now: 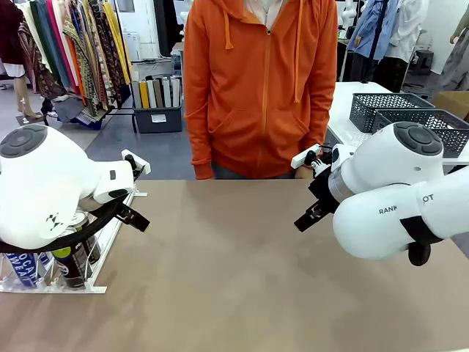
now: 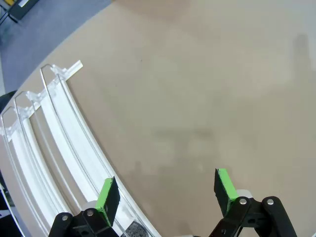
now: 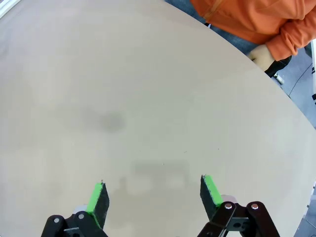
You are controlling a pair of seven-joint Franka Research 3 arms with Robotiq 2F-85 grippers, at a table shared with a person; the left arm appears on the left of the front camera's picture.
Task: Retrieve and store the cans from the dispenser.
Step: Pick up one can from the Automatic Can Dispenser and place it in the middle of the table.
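The front view shows the cans (image 1: 69, 265) upright at the near end of the dispenser (image 1: 51, 287): blue ones and a dark one with a yellow-green label, half hidden by my left arm (image 1: 37, 183). My left wrist view shows the dispenser (image 2: 64, 133) as bare, glossy white rails. My left gripper (image 2: 165, 190) hangs over its inner rail, fingers spread wide and empty. Well apart from the dispenser, my right gripper (image 3: 155, 195) is also spread and empty above the smooth tan table (image 3: 148, 98), with the person's hand (image 3: 261, 55) at the table's far edge.
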